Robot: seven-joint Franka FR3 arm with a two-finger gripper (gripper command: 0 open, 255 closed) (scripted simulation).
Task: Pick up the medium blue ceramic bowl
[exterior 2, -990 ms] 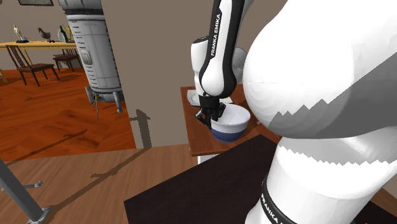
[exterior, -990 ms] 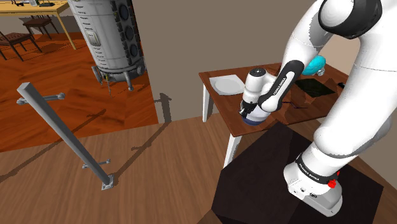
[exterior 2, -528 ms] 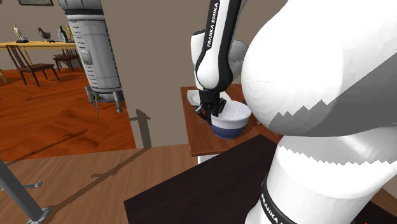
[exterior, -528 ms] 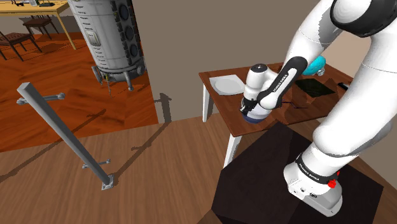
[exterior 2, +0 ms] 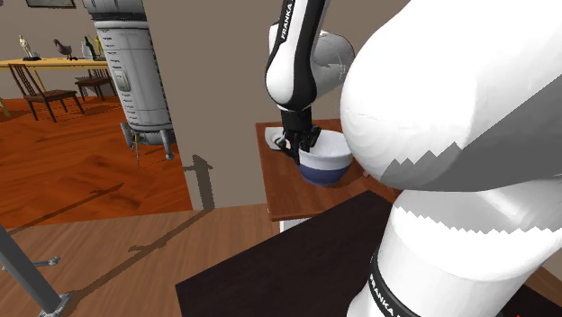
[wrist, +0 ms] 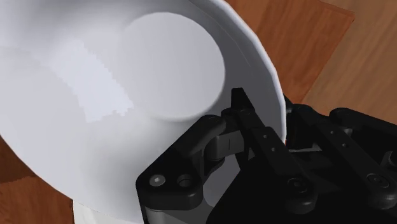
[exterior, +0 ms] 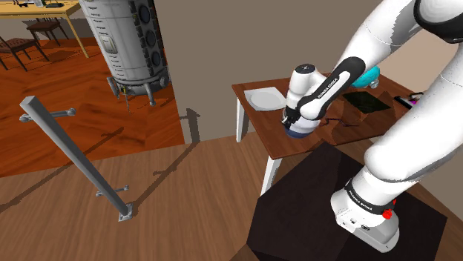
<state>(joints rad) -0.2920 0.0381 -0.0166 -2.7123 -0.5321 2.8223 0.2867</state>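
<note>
The end effector (exterior 2: 297,149) is closed on the rim of the bowl (exterior 2: 326,160). The wrist view shows one black finger (wrist: 240,111) lying against the white inside wall and the other outside the lip, so the rim is pinched between them. The bowl is white within and blue on its lower outside. It sits at the near part of the brown bench (exterior: 268,127), directly under the wrist, and leans a little toward the gripped side. I cannot tell from these views whether its base is clear of the bench or just resting on it. A flat white plate (exterior: 263,97) lies just beyond the bowl on the bench. A dark flat item (exterior: 369,101) and something teal (exterior: 369,74) are farther back, well apart from the grasp. The step in hand looks like the lift. A one-sided rim pinch leaves most of the bowl's weight hanging off to one side, so the bowl will tend to swing about the fingers. The lift should therefore go straight up and slowly, with the clamp held firm and the wrist steady — no twisting. Any sideways travel should wait until the bowl is plainly above the plate's edge.
</note>
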